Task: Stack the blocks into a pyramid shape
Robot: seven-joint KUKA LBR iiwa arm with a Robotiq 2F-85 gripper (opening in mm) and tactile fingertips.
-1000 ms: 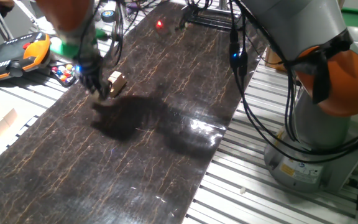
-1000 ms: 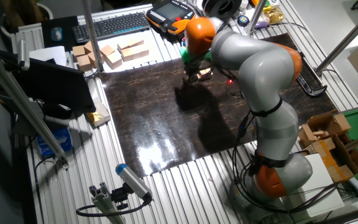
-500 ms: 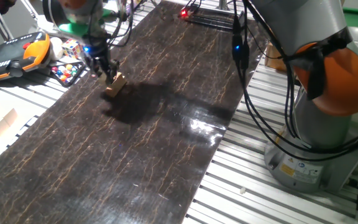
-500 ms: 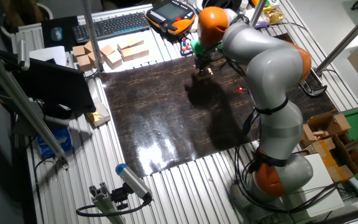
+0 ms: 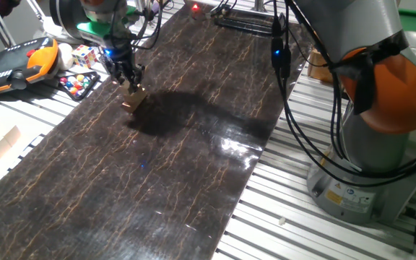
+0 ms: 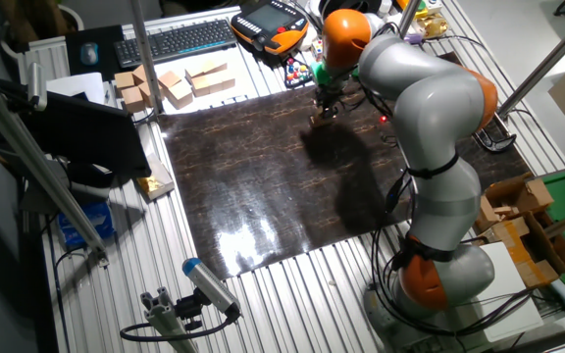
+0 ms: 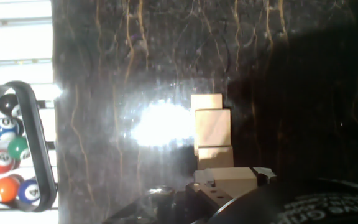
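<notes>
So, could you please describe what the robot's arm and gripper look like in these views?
The arm is built of rounded silver-grey segments with bright orange joint bands. Black cables hang loosely along it. The wrist carries a green ring and a small blue light, and the gripper has two slim dark fingers.

Four tan blocks (image 7: 213,126) show; several billiard balls (image 7: 5,160).
</notes>
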